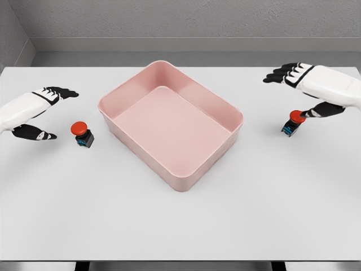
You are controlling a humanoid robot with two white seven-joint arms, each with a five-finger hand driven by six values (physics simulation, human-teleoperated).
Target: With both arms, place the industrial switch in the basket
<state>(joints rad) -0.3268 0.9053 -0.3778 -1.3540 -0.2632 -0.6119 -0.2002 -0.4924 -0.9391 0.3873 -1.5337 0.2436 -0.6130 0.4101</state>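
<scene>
White worktop point(180, 226) across the whole view. Pink basket point(172, 121) at centre, turned at an angle, nothing inside. Left robot hand point(39, 113) at nine o'clock of the basket, fingers spread wide, holding nothing, thumb low beside the switch. Right robot hand point(307, 90) at three o'clock, fingers spread, thumb over the red cap below. Left industrial switch point(82, 134) on the worktop, just beside the left thumb. Right industrial switch point(293, 123) upright, under the right thumb.
</scene>
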